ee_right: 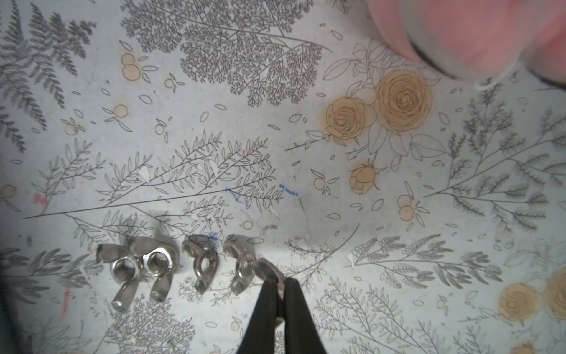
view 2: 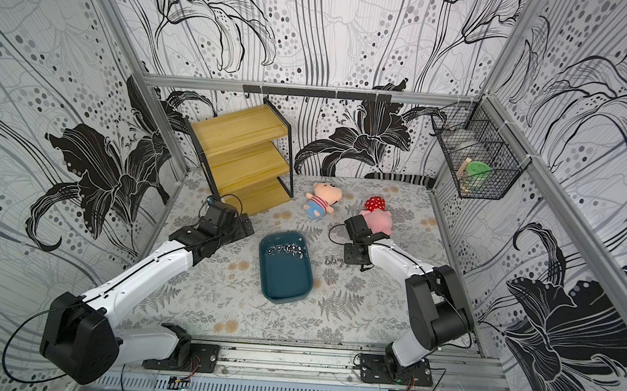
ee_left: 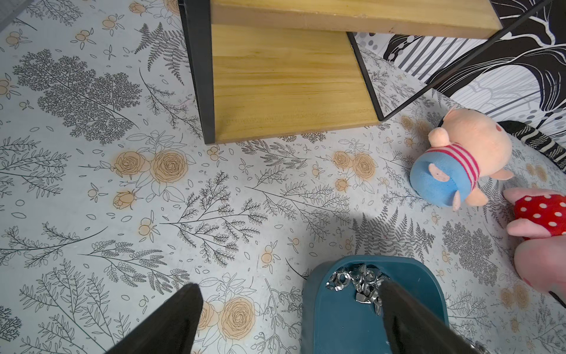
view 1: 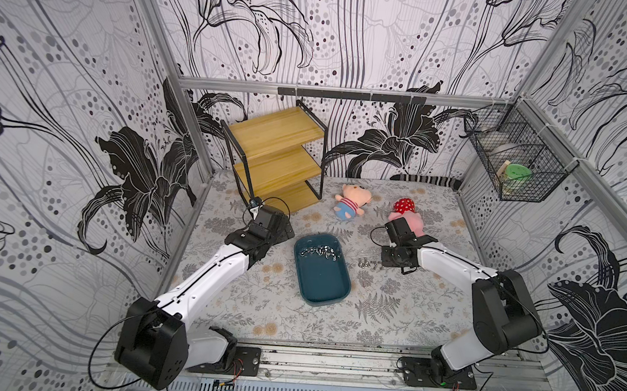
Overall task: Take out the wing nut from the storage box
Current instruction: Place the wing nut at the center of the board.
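1. The storage box (view 1: 321,284) sits mid-table between both arms. A heap of wing nuts (view 1: 319,251) fills its far end; its near end is bare.
2. The right gripper (ee_right: 277,280) is just right of the box's far end, outside it, with fingers pressed together on one wing of a wing nut (ee_right: 245,266). The nut is low at the tabletop; can't tell if it rests on it.
3. Four more nuts (ee_right: 159,266) lie in a row between the held nut and the box, on the table. The two nearest the box touch each other. In both top views the gripper body hides its own tips.
4. The left gripper (ee_left: 289,285) is just left of the box's far end, spread wide. In the left wrist view one finger (ee_left: 407,315) covers part of the heap.
5. A pink plush (view 1: 405,210) with a red dotted cap lies beyond the box on the right, just behind the right wrist, which covers part of it.
6. A striped-shirt plush (view 1: 351,203) lies beyond the box, well apart from it.
7. A wooden shelf (view 1: 277,156) stands beyond the box on the left, near the left gripper.
8. A wire basket (view 1: 514,157) hangs on the wall right of the box, well apart.
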Tool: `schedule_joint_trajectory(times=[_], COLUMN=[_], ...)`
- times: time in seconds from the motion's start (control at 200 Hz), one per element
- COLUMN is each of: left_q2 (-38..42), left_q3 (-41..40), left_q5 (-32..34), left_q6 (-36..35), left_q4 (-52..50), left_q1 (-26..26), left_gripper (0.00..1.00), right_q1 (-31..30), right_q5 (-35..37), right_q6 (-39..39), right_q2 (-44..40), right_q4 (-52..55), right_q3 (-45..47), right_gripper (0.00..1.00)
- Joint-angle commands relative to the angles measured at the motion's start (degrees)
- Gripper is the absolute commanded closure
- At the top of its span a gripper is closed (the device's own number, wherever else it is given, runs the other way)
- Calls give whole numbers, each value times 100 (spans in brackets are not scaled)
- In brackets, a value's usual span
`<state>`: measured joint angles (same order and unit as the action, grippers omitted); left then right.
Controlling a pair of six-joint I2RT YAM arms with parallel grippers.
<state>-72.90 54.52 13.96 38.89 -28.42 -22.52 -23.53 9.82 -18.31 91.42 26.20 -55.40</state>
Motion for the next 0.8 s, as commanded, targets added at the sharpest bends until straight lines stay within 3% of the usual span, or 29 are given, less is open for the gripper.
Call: schedule_joint_trajectory(times=[0.0,0.796], left_q2=[6,57], left_q3=[112,50], left_q5=[90,125], left_q6=[-41,-16], left_q4=[-40,-40], left_q1=[-37,-40], left_gripper=[5,5], right_q1=[42,121], right_q5=[-73,-113], right_q6=[108,103], right_q2=[135,542], right_q4=[-97,-288], right_q3=[108,231], right_gripper=[98,98])
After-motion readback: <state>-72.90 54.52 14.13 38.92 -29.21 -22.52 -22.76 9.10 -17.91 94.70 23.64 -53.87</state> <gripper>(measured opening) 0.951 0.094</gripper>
